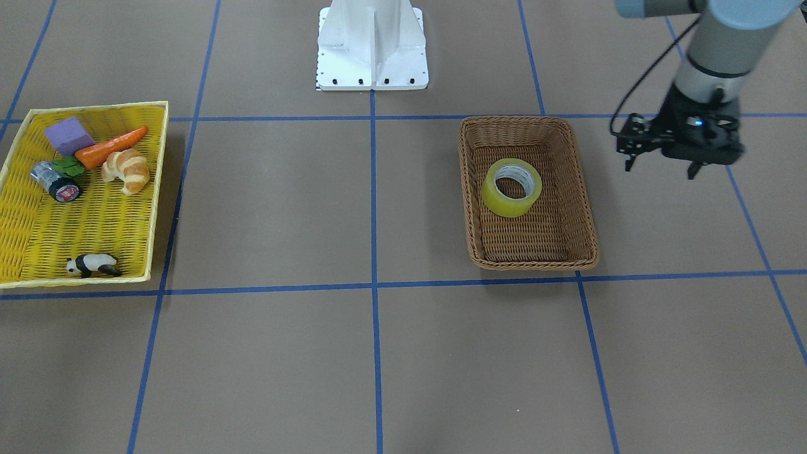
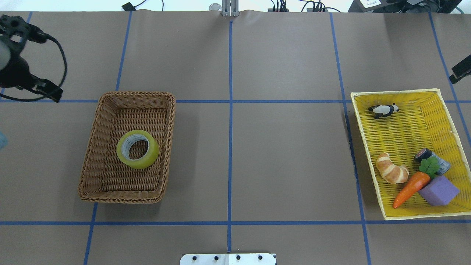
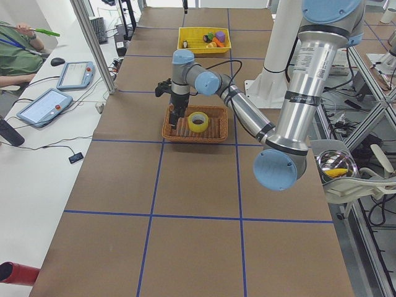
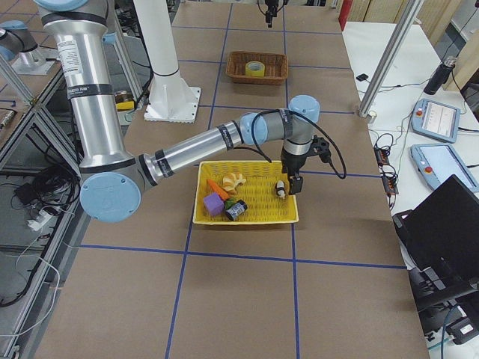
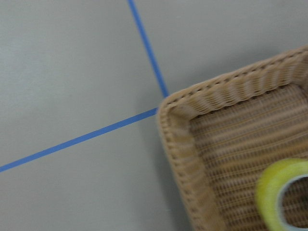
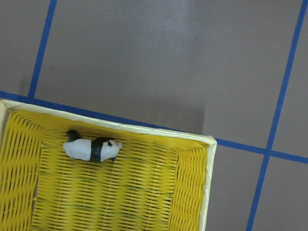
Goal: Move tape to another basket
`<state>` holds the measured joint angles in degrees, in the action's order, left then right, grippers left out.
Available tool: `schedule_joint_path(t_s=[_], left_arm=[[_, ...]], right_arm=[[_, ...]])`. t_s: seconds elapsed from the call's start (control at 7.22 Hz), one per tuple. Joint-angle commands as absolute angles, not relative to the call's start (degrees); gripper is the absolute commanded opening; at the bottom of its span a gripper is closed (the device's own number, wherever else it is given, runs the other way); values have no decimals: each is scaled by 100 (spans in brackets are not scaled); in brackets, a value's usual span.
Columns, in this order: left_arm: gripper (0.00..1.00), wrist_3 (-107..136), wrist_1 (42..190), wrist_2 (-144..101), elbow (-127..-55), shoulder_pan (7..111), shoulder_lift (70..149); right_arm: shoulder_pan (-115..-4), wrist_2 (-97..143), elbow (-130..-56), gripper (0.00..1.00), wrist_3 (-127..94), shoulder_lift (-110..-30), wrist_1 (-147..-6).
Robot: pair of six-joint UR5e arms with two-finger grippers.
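Observation:
The tape (image 1: 504,203), a yellowish-green roll with a grey-white core, lies inside the brown wicker basket (image 1: 464,165). The overhead view shows the tape (image 2: 138,162) in the middle of the basket (image 2: 136,94). My left gripper (image 1: 693,169) hangs above the bare table beside the basket, clear of it and holding nothing. It is open. The left wrist view shows a basket corner (image 5: 174,144) and part of the tape (image 5: 267,192). My right gripper (image 4: 290,183) hovers over the yellow tray near the panda. It is open.
The shallow yellow tray (image 1: 94,106) holds a croissant (image 1: 128,170), a carrot (image 1: 110,146), a purple block (image 1: 68,135), a silver cylinder (image 1: 55,181) and a toy panda (image 1: 93,265). The panda also shows in the right wrist view (image 6: 91,149). The white robot base (image 1: 372,44) stands at the table's middle edge.

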<state>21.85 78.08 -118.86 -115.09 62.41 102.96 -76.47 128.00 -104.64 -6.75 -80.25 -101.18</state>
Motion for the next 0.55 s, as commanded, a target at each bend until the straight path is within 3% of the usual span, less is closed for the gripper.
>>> schedule_joint_path(t_s=[0.0, 0.42], left_arm=[[98, 1138, 8285, -12410, -9949, 7589, 10300], [98, -579, 8648, -12751, -8626, 8541, 10266]], right_arm=[[-7760, 12832, -10459, 100, -651, -8103, -9949], [-8295, 12919, -10397, 100, -73, -8936, -9765]])
